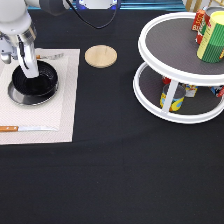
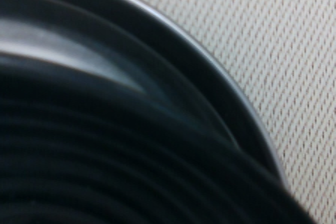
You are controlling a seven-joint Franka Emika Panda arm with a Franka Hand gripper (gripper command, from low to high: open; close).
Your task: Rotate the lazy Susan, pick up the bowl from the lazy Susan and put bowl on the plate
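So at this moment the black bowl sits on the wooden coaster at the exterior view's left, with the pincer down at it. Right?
Not quite. The bowl sits on the silver plate, on the pale placemat, not on the wooden coaster, which lies bare on the black cloth. The pincer is down at the bowl. The exterior view shows it.

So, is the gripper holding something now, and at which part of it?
Yes, the black bowl, by its rim. The gripper reaches down at the far rim of the bowl, which sits on the plate.
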